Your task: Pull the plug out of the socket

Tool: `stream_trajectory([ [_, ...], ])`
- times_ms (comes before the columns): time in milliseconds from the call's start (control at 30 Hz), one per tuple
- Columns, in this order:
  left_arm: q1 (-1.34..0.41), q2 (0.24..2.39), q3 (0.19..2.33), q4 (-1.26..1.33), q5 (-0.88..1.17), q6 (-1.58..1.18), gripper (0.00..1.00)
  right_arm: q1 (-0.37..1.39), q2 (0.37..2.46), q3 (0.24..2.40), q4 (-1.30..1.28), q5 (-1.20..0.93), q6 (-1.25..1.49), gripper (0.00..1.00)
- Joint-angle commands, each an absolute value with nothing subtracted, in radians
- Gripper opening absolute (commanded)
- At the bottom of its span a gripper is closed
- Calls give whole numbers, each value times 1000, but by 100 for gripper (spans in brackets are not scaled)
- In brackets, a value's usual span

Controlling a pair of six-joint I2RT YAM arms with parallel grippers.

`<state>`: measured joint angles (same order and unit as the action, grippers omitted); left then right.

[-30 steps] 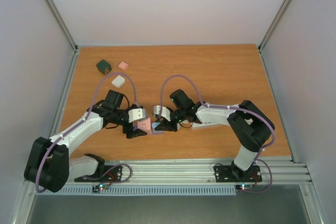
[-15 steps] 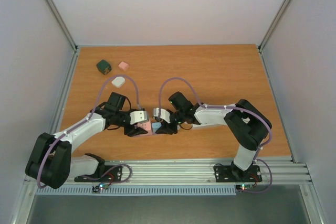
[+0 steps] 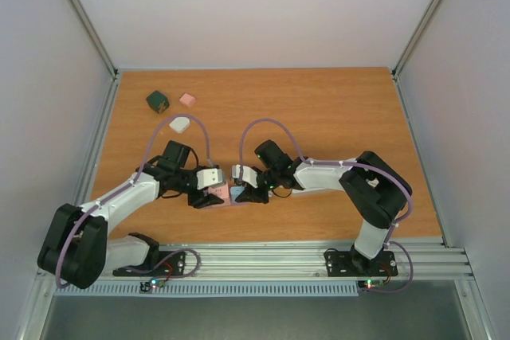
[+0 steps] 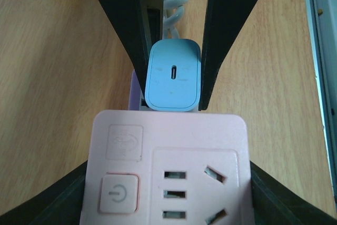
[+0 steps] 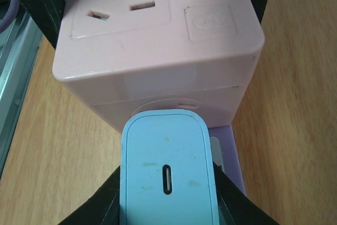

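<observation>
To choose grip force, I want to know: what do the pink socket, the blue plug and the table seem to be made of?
Socket: likely matte moulded plastic, soft highlights, rounded edges.
Plug: smooth satin plastic, rounded corners.
Table: wood or wood-look laminate, visible grain; cannot tell which.

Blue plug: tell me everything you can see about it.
The plug is a small pale blue block of smooth plastic with rounded corners and one slim oval port in the middle of its upturned face. It sits low over the wooden table, one end against the side of the pink socket, a lilac piece showing beneath it. The right tool is shut on its two long sides. Its prongs are hidden.
</observation>
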<state>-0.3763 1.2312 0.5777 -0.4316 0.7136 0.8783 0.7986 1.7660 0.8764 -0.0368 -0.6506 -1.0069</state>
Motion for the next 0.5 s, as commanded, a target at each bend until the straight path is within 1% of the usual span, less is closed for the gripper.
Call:
stream_trajectory([
  [0,-382,1181,613,-401,874,799,41,810,1809,878,-58,-607,-997,11],
  [133,-382,1160,635,-402,902,784,37,810,1825,876,-58,-582,-996,7],
  [333,-383,1124,654,-426,852,835,34,810,1844,878,-55,-550,-987,2],
  [467,-382,1137,661,-425,862,803,34,810,1852,877,-49,-534,-977,1],
])
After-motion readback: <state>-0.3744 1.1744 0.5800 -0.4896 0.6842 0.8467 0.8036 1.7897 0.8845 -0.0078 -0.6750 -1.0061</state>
